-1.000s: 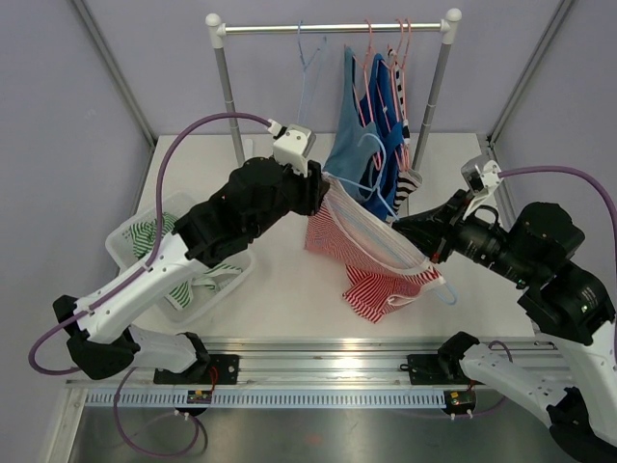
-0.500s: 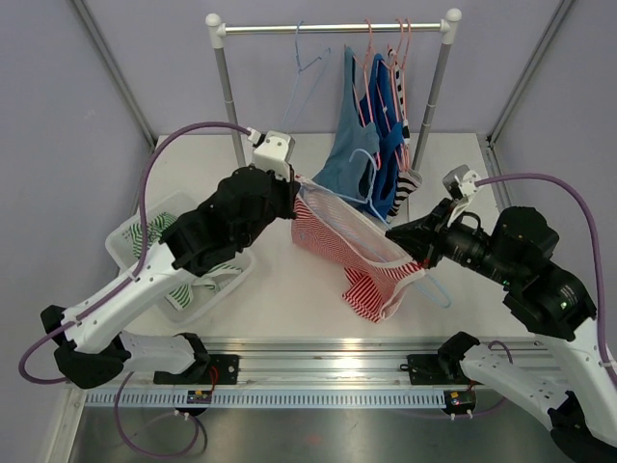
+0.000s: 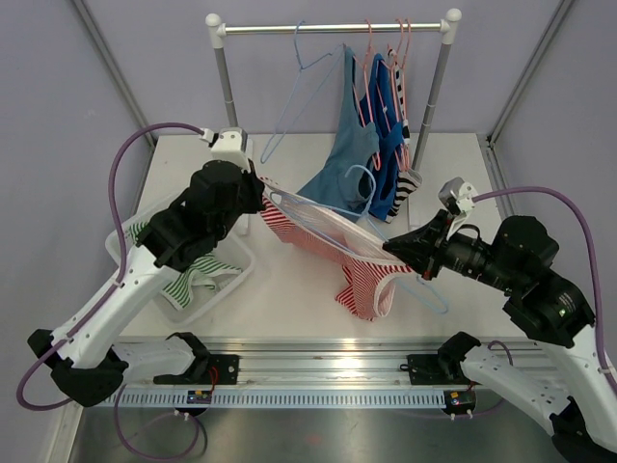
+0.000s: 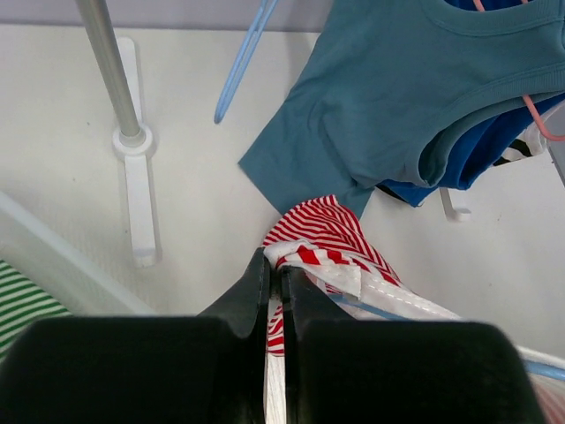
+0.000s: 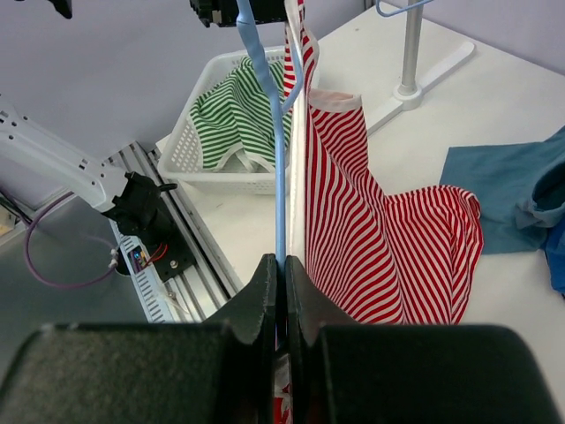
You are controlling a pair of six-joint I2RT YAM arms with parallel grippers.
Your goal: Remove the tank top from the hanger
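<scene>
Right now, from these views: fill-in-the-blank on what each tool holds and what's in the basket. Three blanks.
1. The left tool is shut on the ____-and-white striped tank top.
2. The right tool is shut on the thin plastic hanger, whose colour is ____.
3. The white plastic basket holds a ____-and-white striped garment.

Missing words: red; light blue; green.
</scene>
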